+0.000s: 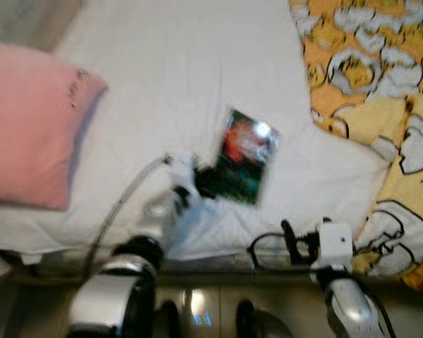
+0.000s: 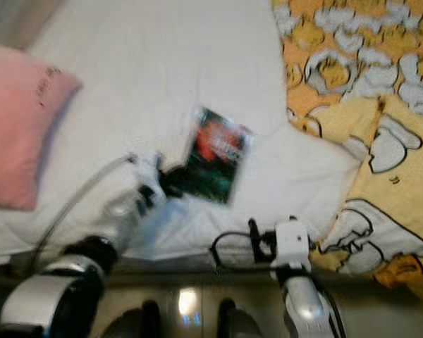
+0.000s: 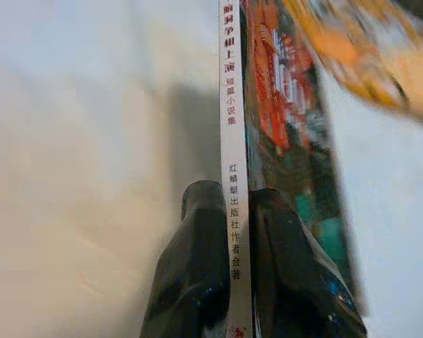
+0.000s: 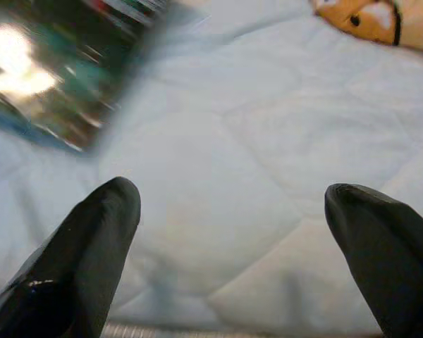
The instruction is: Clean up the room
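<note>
A glossy book (image 1: 243, 156) with a red and dark green cover is held over the white bed (image 1: 176, 77). My left gripper (image 1: 206, 184) is shut on its lower edge. In the left wrist view both black fingers (image 3: 197, 260) pinch the book's white spine (image 3: 233, 183), which carries printed characters. My right gripper (image 1: 290, 243) hovers low at the bed's near edge, right of the book. It is open, its fingertips (image 4: 102, 232) wide apart over the bare sheet, with the book's corner (image 4: 49, 70) beyond them.
A pink pillow (image 1: 32, 123) lies on the bed's left side. An orange and yellow cartoon-print blanket (image 1: 381, 91) is bunched along the right. The bed's near edge (image 1: 218, 264) runs just in front of my arms, with floor below it.
</note>
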Controlling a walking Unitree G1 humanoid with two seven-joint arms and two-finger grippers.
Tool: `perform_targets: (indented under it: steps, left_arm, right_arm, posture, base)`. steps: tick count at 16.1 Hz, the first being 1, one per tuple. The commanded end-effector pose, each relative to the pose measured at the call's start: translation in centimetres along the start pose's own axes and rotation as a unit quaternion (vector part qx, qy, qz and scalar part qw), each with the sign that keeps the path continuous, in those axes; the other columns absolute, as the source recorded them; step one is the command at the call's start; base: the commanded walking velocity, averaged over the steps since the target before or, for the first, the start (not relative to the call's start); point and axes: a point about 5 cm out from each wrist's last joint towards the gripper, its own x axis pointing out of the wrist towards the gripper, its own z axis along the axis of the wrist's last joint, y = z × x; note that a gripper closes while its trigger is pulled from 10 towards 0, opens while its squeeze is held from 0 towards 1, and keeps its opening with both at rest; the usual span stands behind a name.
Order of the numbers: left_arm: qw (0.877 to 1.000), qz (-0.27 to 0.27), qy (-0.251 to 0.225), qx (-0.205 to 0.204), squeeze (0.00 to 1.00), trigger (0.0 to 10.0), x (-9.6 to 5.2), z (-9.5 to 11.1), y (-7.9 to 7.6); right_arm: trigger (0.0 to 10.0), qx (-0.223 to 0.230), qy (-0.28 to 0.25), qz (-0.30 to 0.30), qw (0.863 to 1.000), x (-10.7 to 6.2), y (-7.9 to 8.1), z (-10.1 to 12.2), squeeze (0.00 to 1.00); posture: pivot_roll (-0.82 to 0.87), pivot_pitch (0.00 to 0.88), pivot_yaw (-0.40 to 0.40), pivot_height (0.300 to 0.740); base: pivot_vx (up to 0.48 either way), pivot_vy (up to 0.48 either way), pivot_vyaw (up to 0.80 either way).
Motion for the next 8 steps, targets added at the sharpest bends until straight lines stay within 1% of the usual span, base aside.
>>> perform_targets:
  steps: [1, 2, 3, 5, 6, 7, 8]
  left_arm:
    - [0.998, 0.001, -0.057, 0.012, 0.0, 0.0, 0.3, 2.5, 0.1]
    - [0.996, -0.002, -0.079, 0.033, 0.0, 0.0, -0.1, 3.4, 0.2]
    - [0.994, -0.004, -0.098, 0.049, 0.0, 0.0, -0.7, 4.0, 0.2]
    - [0.992, -0.031, -0.111, 0.051, 0.0, 0.0, -1.7, 4.5, -0.5]
    - [0.992, -0.047, -0.109, 0.048, 0.0, 0.0, -1.9, 4.4, -1.0]
    - [0.991, -0.069, -0.099, 0.057, 0.0, 0.0, -2.4, 3.4, -2.1]
    - [0.991, -0.062, -0.082, 0.082, 0.0, 0.0, -2.7, 2.3, -2.6]
  right_arm:
    - [10.0, 0.006, 0.0, -0.013, 1.0, 0.2, -0.2, -0.3, 0.0]
    - [10.0, 0.013, -0.023, -0.02, 0.999, 0.9, -0.1, 0.7, 0.0]
    - [10.0, 0.018, -0.05, -0.026, 0.998, 1.1, -0.2, 1.8, 0.0]
    - [10.0, 0.021, -0.077, -0.044, 0.996, 1.2, -1.1, 2.9, 0.0]
    - [10.0, 0.022, -0.079, -0.054, 0.995, 1.5, -1.6, 2.9, 0.0]
    - [10.0, 0.03, -0.074, -0.07, 0.994, 1.8, -2.1, 2.5, 0.0]
    - [10.0, 0.039, -0.071, -0.08, 0.994, 2.1, -2.2, 2.3, 0.0]
  posture:
    - [0.08, 0.029, 0.023, 0.74]
    - [0.09, 0.0, 0.031, 0.74]
    - [0.09, 0.0, 0.037, 0.74]
    - [0.1, 0.0, 0.042, 0.74]
    - [0.11, 0.0, 0.041, 0.74]
    - [0.11, 0.0, 0.044, 0.74]
    - [0.11, 0.0, 0.045, 0.74]
  base:
    - [0.0, 0.0, 0.0]
    - [0.0, 0.0, 0.0]
    - [0.0, 0.0, 0.0]
    - [0.0, 0.0, 0.0]
    - [0.0, 0.0, 0.0]
    - [0.0, 0.0, 0.0]
    - [0.0, 0.0, 0.0]
